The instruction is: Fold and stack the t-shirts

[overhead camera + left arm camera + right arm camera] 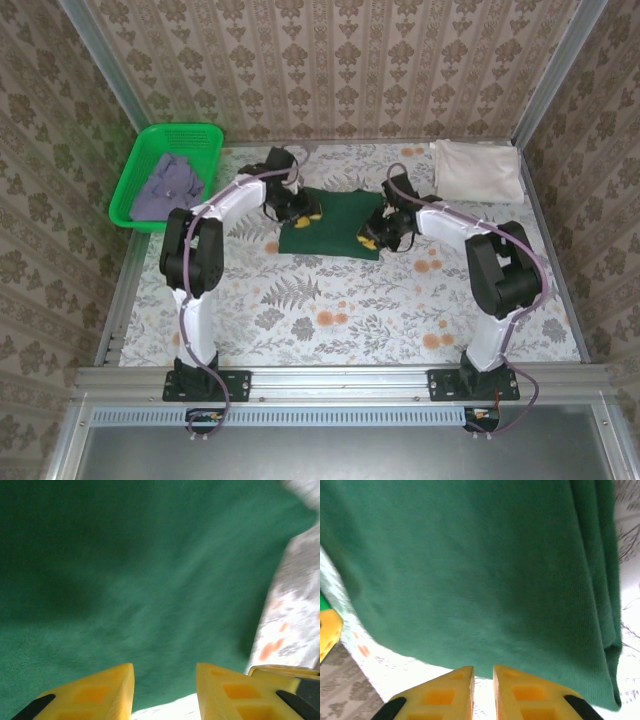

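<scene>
You had the green shirt (330,222) folded mid-surface but not yet stacked. White shirt (477,170) lay folded far right. Lavender shirt (165,185) sat crumpled in the basket (128,192), far left. The wrist views settled what the top view blurred: left gripper (165,670) parted and empty, right gripper (483,672) barely parted and empty.

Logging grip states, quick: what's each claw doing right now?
Left claw: open, holding nothing.
Right claw: open just a slit, holding nothing.
</scene>
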Robot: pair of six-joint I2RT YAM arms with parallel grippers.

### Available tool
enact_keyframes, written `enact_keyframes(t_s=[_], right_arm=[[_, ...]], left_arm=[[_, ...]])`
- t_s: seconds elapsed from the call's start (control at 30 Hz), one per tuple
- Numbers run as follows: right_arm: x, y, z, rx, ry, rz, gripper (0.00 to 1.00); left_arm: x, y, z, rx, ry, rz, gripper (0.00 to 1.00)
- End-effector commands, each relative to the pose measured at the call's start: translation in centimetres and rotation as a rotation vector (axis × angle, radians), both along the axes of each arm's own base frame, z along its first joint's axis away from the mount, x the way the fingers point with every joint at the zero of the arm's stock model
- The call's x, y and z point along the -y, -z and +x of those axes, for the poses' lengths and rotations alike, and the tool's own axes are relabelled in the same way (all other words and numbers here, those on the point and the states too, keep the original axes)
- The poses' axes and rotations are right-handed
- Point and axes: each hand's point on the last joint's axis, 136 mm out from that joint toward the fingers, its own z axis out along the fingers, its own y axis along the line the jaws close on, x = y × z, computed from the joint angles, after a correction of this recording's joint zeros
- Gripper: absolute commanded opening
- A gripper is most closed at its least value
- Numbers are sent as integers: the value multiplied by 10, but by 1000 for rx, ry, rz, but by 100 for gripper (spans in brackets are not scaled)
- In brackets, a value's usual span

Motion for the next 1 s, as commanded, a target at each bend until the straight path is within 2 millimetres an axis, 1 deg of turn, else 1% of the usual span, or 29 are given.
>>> enact_keyframes(t_s=[0.0, 0.03, 0.13, 0.2, 0.27, 0.3, 0.4, 0.43, 0.47, 0.57, 0.6, 0.67, 0.73, 0.77, 0.8, 0.83, 0.87, 0.93, 0.97], right_arm=[[-11, 28, -3, -10, -24, 15, 16], [-9, 39, -10, -31, -36, -5, 15], [-1, 62, -34, -82, -61, -45, 13], [3, 69, -49, -84, -73, -50, 13], [6, 73, -63, -73, -94, -51, 12], [9, 74, -70, -69, -109, -56, 12], [13, 76, -92, -50, -167, -62, 11], [15, 76, -100, -43, -183, -66, 11], [16, 76, -107, -37, -196, -66, 12], [12, 65, -124, 9, -234, -25, 17], [8, 58, -128, 31, -248, -9, 20], [-1, 37, -129, 95, -275, 40, 28], [-11, 5, -123, 185, -294, 107, 40], [-13, -9, -118, 228, -293, 122, 43], [-15, -24, -110, 278, -287, 129, 45], [-17, -43, -100, 342, -279, 139, 45], [-17, -55, -92, 382, -270, 137, 45], [-14, -71, -70, 423, -245, 95, 45], [-12, -72, -60, 420, -238, 66, 45]], left_arm=[[-11, 39, -13, -17, 50, 46, 36], [-16, 50, -21, -28, 64, 75, 36], [-36, 78, -50, -60, 118, 155, 34], [-49, 89, -69, -72, 135, 186, 34], [-59, 94, -90, -87, 147, 194, 34], [-63, 97, -103, -103, 156, 196, 34], [-75, 94, -132, -122, 178, 204, 34], [-72, 92, -145, -124, 208, 209, 34], [-73, 90, -154, -126, 221, 213, 35], [-76, 80, -178, -138, 244, 210, 37], [-76, 72, -183, -129, 248, 203, 38], [-77, 55, -186, -108, 242, 191, 41], [-75, 30, -181, -63, 236, 173, 45], [-73, 19, -177, -39, 238, 162, 47], [-71, 6, -170, -8, 237, 147, 48], [-70, -4, -162, 14, 231, 139, 50], [-69, -12, -153, 31, 224, 132, 51], [-74, -23, -131, 53, 195, 122, 55], [-79, -26, -120, 61, 173, 125, 56]])
